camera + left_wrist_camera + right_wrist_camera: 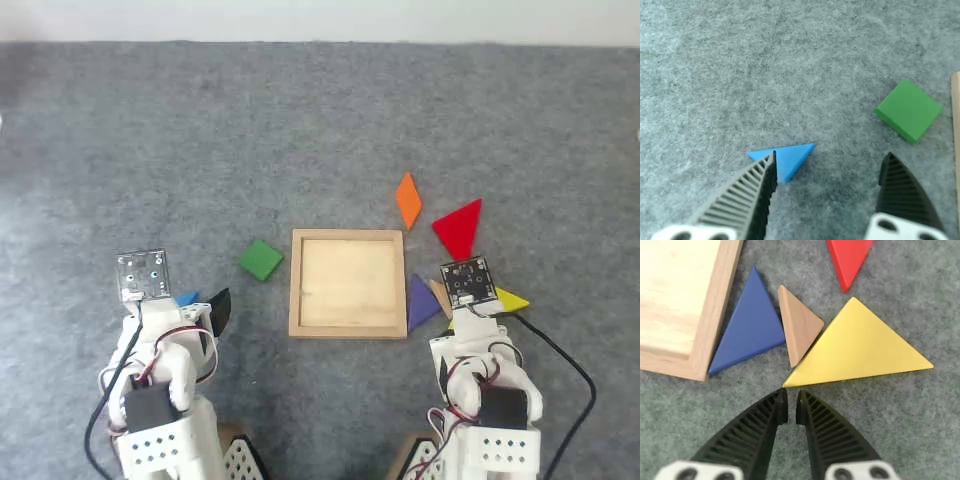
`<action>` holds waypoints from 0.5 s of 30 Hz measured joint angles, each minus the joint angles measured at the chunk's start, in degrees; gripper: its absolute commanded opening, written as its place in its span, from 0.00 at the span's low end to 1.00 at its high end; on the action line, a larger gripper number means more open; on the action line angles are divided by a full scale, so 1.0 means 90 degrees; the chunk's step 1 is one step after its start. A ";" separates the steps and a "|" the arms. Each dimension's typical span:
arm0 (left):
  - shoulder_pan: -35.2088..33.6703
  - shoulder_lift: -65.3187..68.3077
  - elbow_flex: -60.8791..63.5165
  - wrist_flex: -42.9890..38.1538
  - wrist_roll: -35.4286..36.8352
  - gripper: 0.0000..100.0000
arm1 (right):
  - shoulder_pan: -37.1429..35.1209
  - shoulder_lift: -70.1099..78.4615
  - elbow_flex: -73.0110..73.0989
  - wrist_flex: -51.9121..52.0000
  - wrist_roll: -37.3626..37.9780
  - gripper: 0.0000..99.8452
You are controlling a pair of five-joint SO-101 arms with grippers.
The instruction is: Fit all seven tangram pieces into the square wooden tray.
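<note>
Blue triangle at one of left jaws

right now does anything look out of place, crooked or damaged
Nothing looks damaged. The wooden tray sits square, and the pieces lie flat on the mat outside it; the navy, tan and yellow triangles are bunched beside it.

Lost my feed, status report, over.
Left claw open at blue triangle. Right claw shut, empty, by yellow triangle. No pieces in tray yet.
</note>
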 measured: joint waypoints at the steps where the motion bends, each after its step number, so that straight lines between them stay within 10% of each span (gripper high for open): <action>1: 0.0000 0.0000 0.0000 0.0000 0.0000 0.32 | 0.0000 0.0000 0.0000 0.0000 0.0000 0.05; 15: 0.0000 0.0000 0.0000 0.0127 0.0000 0.32 | 0.0000 0.0000 0.0000 0.0000 0.0000 0.05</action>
